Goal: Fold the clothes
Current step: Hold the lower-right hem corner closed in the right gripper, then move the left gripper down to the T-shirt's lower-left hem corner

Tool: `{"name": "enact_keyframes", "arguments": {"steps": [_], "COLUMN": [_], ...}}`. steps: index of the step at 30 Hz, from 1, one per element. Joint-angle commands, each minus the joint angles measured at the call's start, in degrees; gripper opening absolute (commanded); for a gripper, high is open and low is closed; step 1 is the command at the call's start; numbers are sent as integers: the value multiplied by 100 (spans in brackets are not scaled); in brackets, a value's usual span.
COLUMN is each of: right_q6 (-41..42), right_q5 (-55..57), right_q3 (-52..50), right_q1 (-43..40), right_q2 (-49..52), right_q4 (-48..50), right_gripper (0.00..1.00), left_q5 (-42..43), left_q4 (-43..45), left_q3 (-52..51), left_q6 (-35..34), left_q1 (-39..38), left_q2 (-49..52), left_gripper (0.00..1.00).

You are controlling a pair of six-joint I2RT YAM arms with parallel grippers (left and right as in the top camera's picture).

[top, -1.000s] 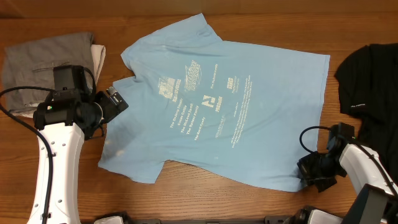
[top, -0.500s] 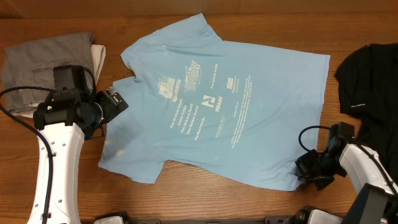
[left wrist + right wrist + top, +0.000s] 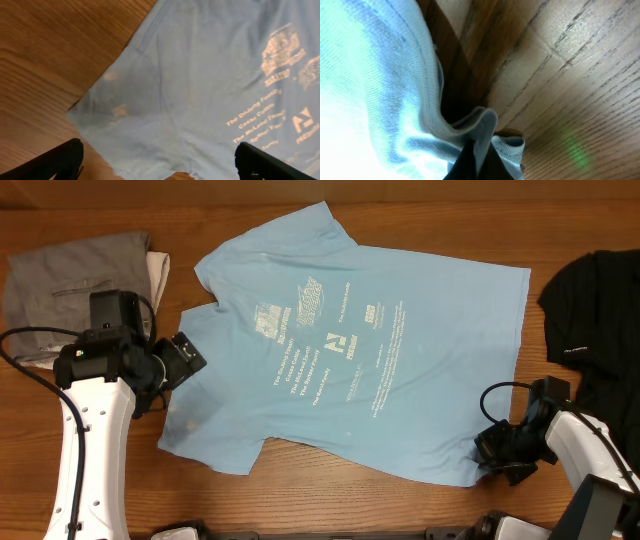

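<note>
At the far left a folded grey garment [image 3: 70,290] lies on the wooden table [image 3: 420,515]. Just beside it the left gripper [image 3: 190,358] hangs at the shirt's left edge, between the two sleeves, with its jaws spread wide and nothing in them. Its wrist camera shows only blue cloth and bare wood between the fingertips. The light blue T-shirt [image 3: 350,350] lies spread flat across the middle of the table, white printed text facing up, collar end to the left and hem to the right. At the hem's lower right corner the right gripper [image 3: 488,450] is clamped tight on the fabric, and its wrist view shows the stitched edge bunched between the dark fingers. A black garment [image 3: 595,320] sits at the far right, apart from the shirt.
</note>
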Motion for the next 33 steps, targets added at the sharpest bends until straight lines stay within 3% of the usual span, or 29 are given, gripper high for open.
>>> {"name": "enact_keyframes", "arguments": {"steps": [1,2,9,18,21,22,23,24,33], "right_q6": [-44,-42,-44,-44,-42,-42,-42,-42,-42], "right_q5": [-26,-26,-26,-24,-26,-24,-24,-26,-26], "right_q3": [-42,-42,-42,-42,-42,-42,-42,-42,-42], "right_q1": [-11,-11,-11,-11,-11,-11,-11,-11,-11], "right_q2": [28,28,28,28,28,28,28,28,28], "right_q4": [33,33,35,37,39,39,39,39,42], "right_gripper": [4,4,4,4,4,4,4,4,5], "left_q5": [-313,-306,-358,-431,-634,-634,-634,-634,-337], "left_q4": [-256,-385,-754,385,562,608,695,769,2052], "left_q3": [13,13,-385,-1873,-2184,-2269,-2391,-2470,-3477], "left_q6": [46,-9,-588,-901,-907,-911,-916,-918,-916], "left_q1": [-26,-26,-4,247,472,549,643,702,975], "left_q2": [35,35,-33,-81,-79,-79,-79,-79,-79], "left_gripper": [18,4,4,5,17,25,42,50,54]}}
